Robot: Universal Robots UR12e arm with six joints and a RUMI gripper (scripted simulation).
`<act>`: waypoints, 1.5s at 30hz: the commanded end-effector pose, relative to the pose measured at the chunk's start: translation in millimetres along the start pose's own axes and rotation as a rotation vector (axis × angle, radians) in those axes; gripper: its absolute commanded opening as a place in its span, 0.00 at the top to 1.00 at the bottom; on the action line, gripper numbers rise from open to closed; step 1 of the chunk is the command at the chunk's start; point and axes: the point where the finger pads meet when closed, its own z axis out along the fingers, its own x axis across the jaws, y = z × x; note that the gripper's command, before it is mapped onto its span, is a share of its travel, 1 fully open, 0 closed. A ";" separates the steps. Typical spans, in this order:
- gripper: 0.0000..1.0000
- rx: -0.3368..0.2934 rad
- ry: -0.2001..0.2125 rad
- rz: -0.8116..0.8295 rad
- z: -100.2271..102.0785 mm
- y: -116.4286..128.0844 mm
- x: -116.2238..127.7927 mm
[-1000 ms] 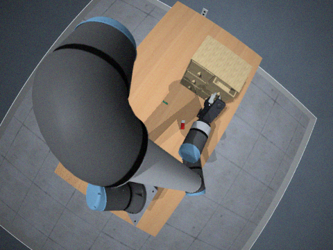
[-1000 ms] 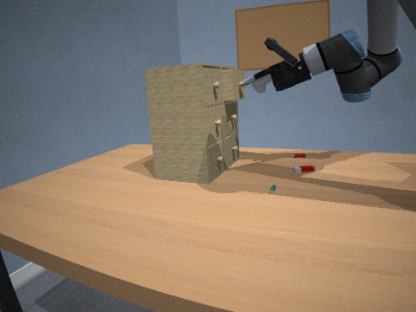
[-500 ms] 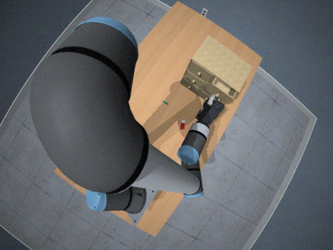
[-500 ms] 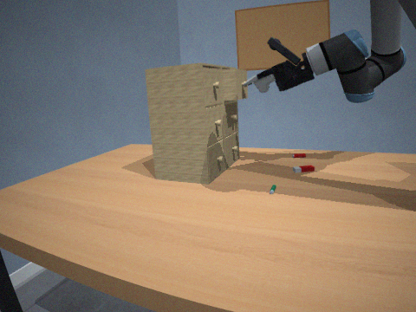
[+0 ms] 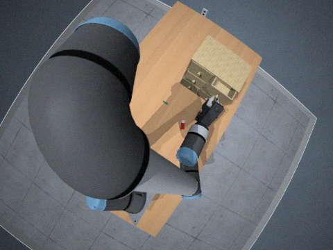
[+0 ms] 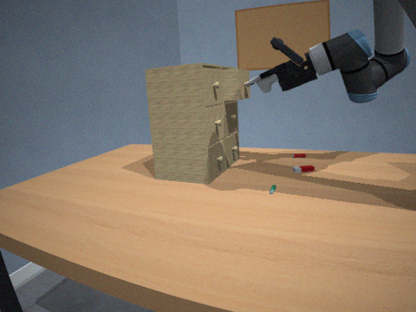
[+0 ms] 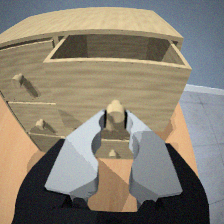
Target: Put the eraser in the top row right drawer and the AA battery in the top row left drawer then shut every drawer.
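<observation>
The grey two-finger gripper (image 7: 114, 131) pinches the small wooden knob (image 7: 115, 111) of the tan chest's top right drawer (image 7: 117, 62), which slides straight toward the arm.

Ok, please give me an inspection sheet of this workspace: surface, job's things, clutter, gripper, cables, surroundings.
Surface: wooden table, upright chest on it.
Job's things: top right drawer pulled partly out, nothing seen inside; other drawers shut. Small green item and red item lie on the table, apart from the chest; which is eraser or battery, cannot tell.
Clutter: second red item farther back.
Gripper: gripper shut on the drawer knob.
Cables: nothing seen.
Surroundings: blue wall, brown board, grey tiled floor.
</observation>
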 end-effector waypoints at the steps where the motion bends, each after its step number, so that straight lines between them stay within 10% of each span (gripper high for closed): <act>1: 0.93 0.001 0.000 -0.001 -3.0 0.4 0.2; 45: 0.93 0.001 0.000 -0.001 -16.0 5.2 0.2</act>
